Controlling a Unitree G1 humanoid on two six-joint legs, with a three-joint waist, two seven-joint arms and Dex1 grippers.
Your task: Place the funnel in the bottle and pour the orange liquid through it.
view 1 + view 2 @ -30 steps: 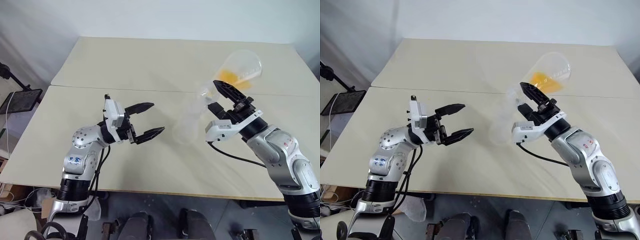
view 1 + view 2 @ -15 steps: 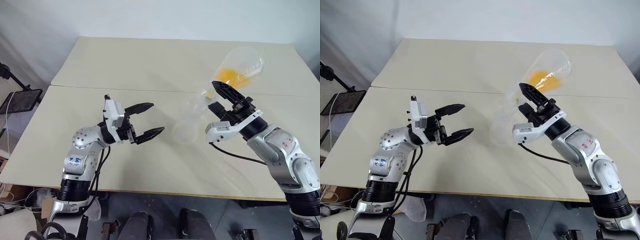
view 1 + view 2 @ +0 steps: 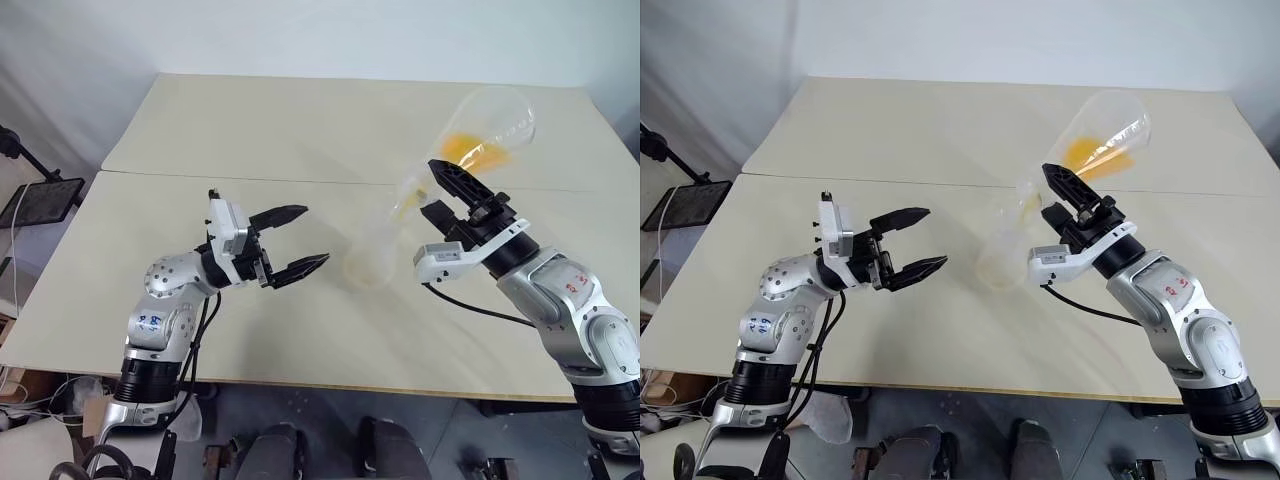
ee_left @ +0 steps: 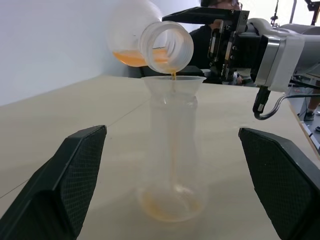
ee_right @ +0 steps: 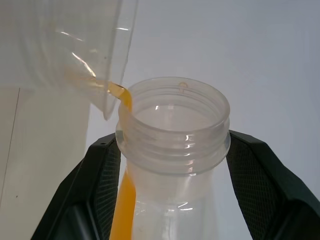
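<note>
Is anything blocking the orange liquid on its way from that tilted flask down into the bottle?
Nothing visible blocks it. The orange liquid falls from the flask mouth into the funnel seated in the bottle neck and collects at the bottom.

Clear glossy plastic funnel (image 4: 173, 83); faintly frosted plastic bottle (image 4: 172, 165); matt table (image 3: 300, 130).

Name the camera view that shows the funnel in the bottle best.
The left wrist view: the funnel shows side-on, seated in the bottle neck, orange liquid streaming into it. In the head views it is a faint clear shape just left of the right pincer's tips. I cannot make it out for certain in the right wrist view.
</note>
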